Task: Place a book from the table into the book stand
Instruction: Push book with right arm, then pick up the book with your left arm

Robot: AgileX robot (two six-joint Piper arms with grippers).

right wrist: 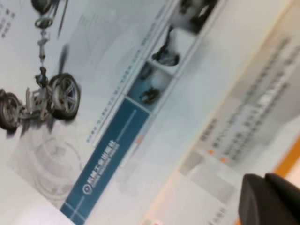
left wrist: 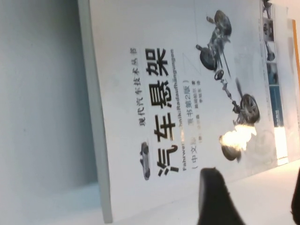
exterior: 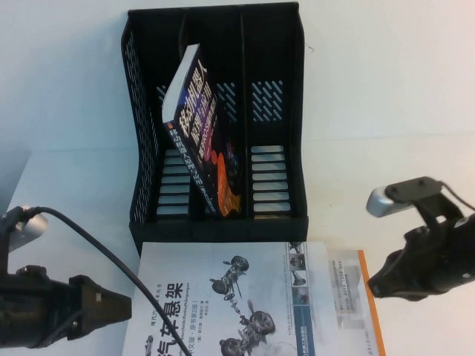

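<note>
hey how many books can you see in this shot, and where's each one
3. The book lies flat on the table before the book stand; an orange-edged book lies partly under its right side; a dark book leans in the stand. More may be hidden.

A plain white counter (exterior: 386,96) fills the whole surround, evenly and brightly lit, with soft grey shadow at its near left corner.

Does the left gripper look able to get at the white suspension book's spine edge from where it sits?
Probably yes: the left gripper sits beside the book at its left edge, with bare table between and nothing blocking.
</note>
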